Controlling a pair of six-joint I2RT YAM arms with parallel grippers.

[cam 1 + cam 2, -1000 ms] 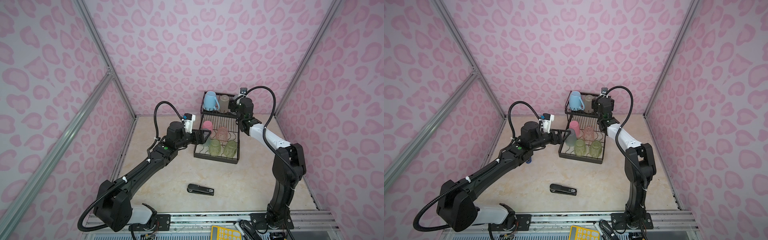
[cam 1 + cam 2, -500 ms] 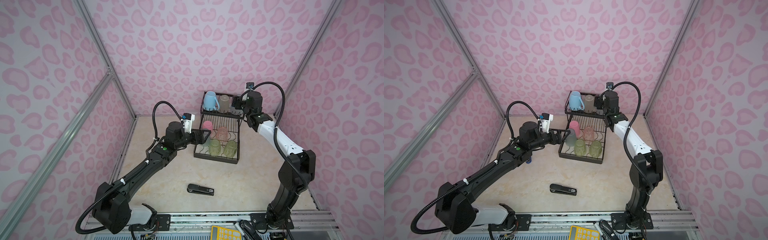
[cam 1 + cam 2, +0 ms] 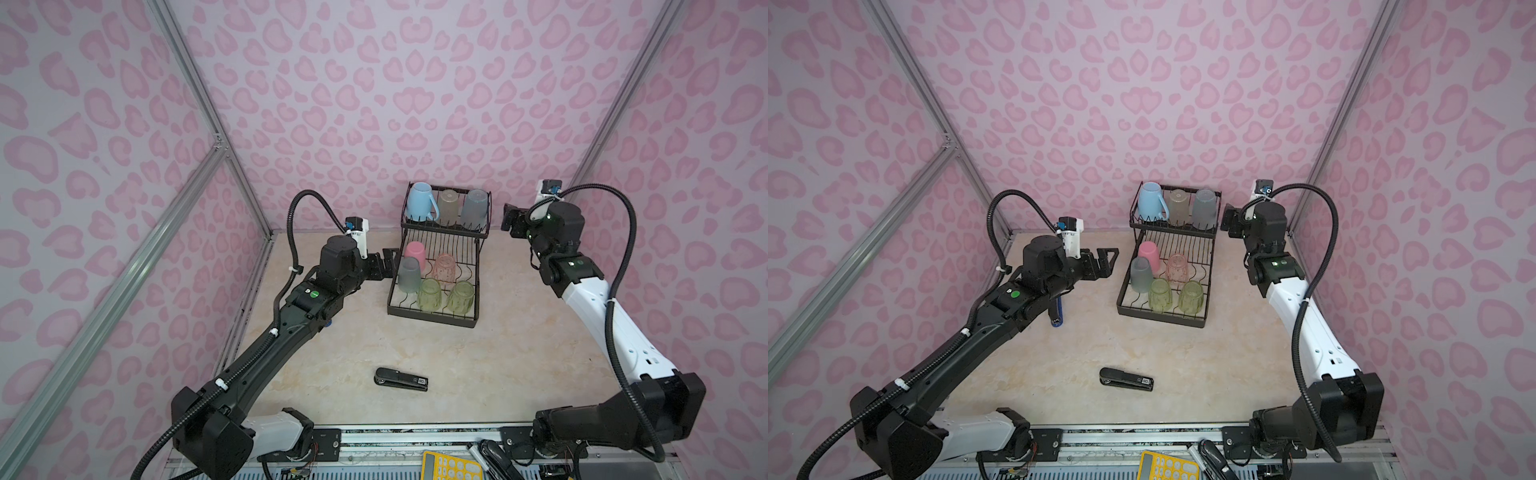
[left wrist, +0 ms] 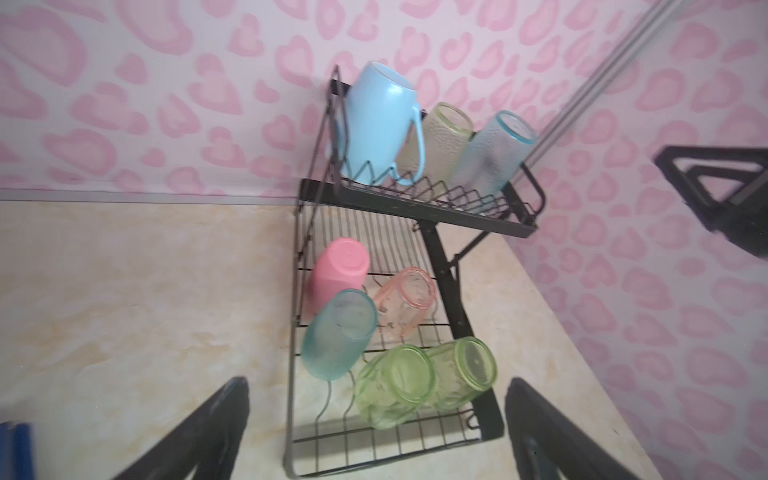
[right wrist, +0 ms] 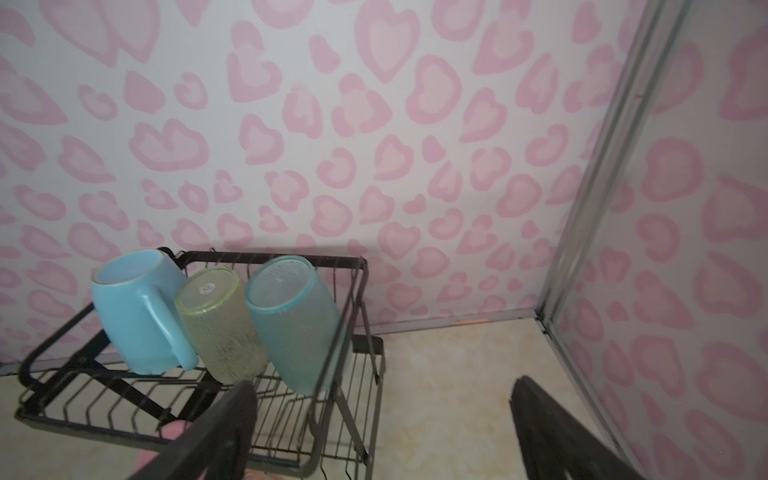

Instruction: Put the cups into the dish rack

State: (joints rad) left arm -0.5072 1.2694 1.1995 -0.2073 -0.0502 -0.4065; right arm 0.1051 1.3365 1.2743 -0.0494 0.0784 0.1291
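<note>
Left pincer (image 3: 1105, 261) is drawing back just beside the dish rack (image 3: 1160, 318), spread wide, nothing held or touched; loading is judged finished, since five upturned cups (image 3: 1160, 295) are seen in the lower tray (image 3: 1183, 245) and three more, the light-blue mug (image 3: 1150, 201) among them, on the raised shelf (image 3: 1173, 228); right pincer (image 3: 1228, 222), equally wide and empty, is drawing back beside that shelf; of the next move only a clear retreat is called for

Lab booth: heart-print walls (image 3: 374, 104), aluminium frame (image 3: 194, 83)
</note>
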